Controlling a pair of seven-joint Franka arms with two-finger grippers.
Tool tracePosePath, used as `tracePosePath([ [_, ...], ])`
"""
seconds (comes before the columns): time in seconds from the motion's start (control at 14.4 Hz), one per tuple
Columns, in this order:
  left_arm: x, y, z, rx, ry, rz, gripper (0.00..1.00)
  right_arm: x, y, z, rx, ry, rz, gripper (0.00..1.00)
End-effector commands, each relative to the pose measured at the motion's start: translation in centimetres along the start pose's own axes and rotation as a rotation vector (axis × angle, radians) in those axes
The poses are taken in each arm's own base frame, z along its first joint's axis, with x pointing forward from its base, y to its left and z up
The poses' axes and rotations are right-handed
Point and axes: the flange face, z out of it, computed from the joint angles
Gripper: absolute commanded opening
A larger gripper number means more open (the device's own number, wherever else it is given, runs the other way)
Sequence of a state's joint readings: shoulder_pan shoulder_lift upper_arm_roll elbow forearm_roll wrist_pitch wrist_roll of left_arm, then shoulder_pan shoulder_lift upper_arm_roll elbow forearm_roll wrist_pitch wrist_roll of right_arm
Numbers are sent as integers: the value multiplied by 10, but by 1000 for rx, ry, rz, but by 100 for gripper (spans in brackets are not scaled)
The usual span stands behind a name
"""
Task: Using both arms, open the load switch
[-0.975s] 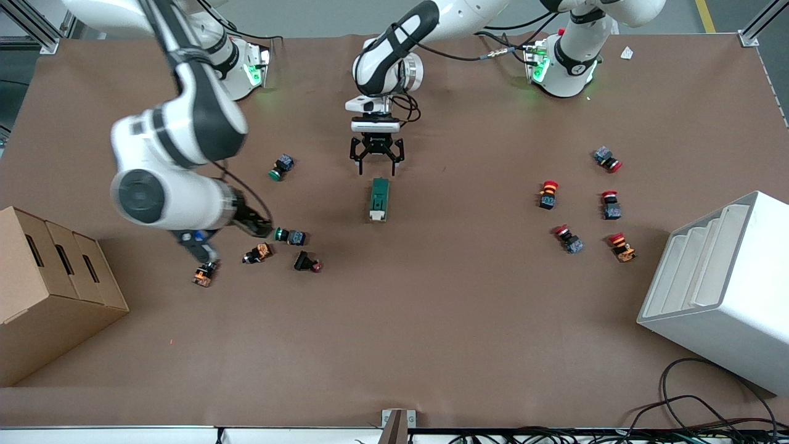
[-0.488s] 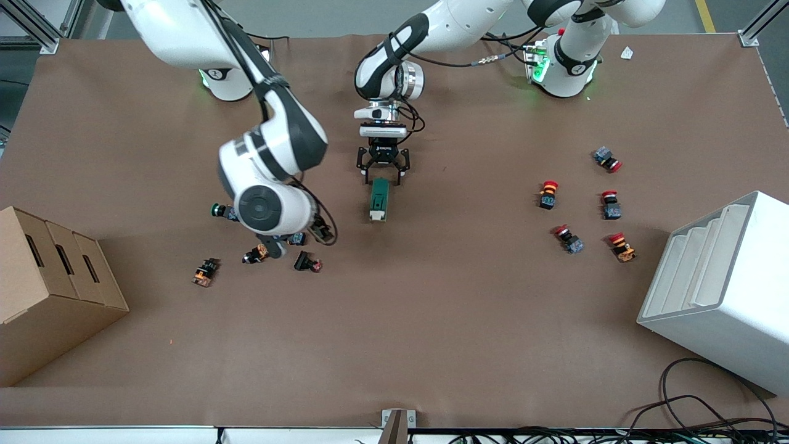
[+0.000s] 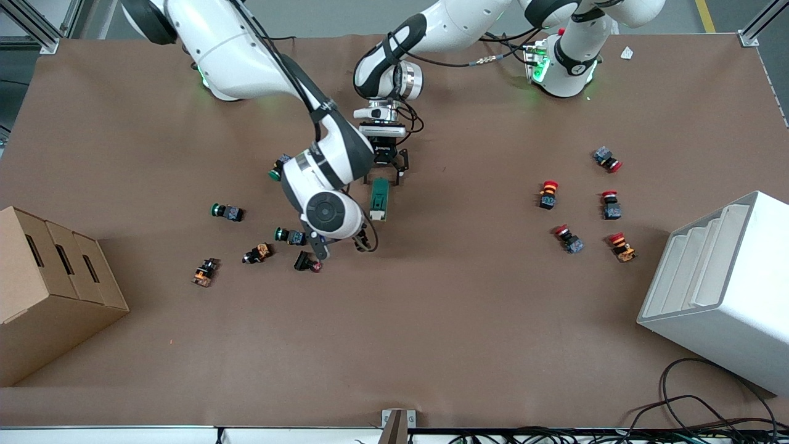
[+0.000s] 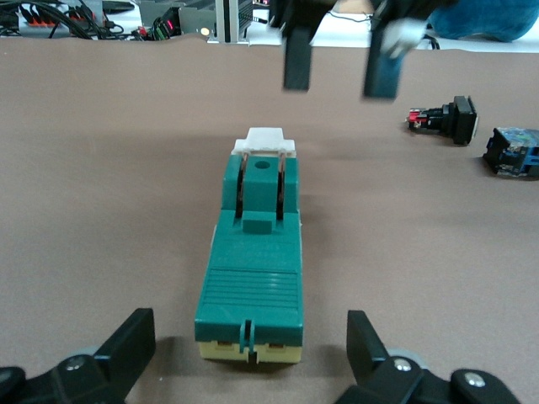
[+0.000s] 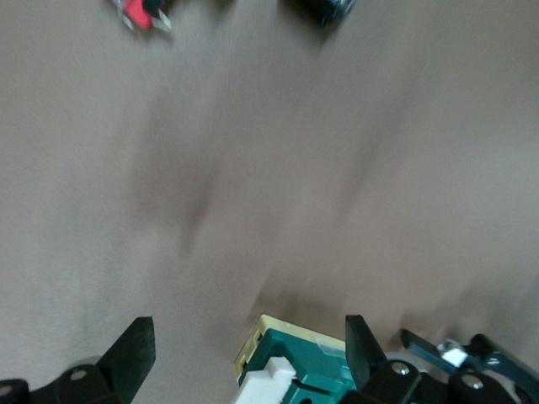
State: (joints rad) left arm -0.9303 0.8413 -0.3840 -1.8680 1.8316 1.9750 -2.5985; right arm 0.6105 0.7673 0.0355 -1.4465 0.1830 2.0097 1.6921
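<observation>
claws, both spread, flank unlabelled load switch (image 3: 378, 199) ends: left claw (image 3: 385, 174), right claw (image 3: 341, 245).

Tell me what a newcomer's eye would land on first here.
The dark-green load switch at mid-table, with both arms converging on it. The left pincer is open with a finger on each side of the switch's end nearest the robots' bases, while the right pincer, also open, hangs over the table by its white-lever end. Small push buttons lie scattered toward both ends.
</observation>
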Motion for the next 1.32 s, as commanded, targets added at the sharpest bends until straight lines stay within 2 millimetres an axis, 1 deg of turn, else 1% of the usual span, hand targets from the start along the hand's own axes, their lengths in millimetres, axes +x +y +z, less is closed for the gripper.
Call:
tracePosePath([
  [0.0,-12,-1,7,-10,11,-11,99,-12,-4,6,5,-13,18,100],
  [0.14,-16,-2,6,-11,10,-3,99,-15,-1,8,-8,-11,11,100],
  [0.21,-16,-3,6,-11,9,-2,100,-21,2,8,-21,-9,4,100],
  [0.56,-18,-4,7,-8,8,0,99,-36,21,16,-152,2,17,100],
  [0.77,-17,-3,8,-7,9,-2,99,-46,29,15,-194,2,21,100],
  [0.84,-17,-3,8,-7,9,-2,99,-45,31,13,-203,1,19,100],
  [0.91,-17,-3,8,-7,9,-2,100,-45,32,4,-200,-1,17,100],
  [0.98,-17,-3,8,-7,9,-2,100,-43,33,2,-206,-3,19,100],
  [1.18,-17,-3,8,-7,9,-2,100,-56,42,-9,-229,-28,7,100],
  [1.25,-18,-4,9,-6,9,0,99,-57,41,-18,-228,-43,10,100],
])
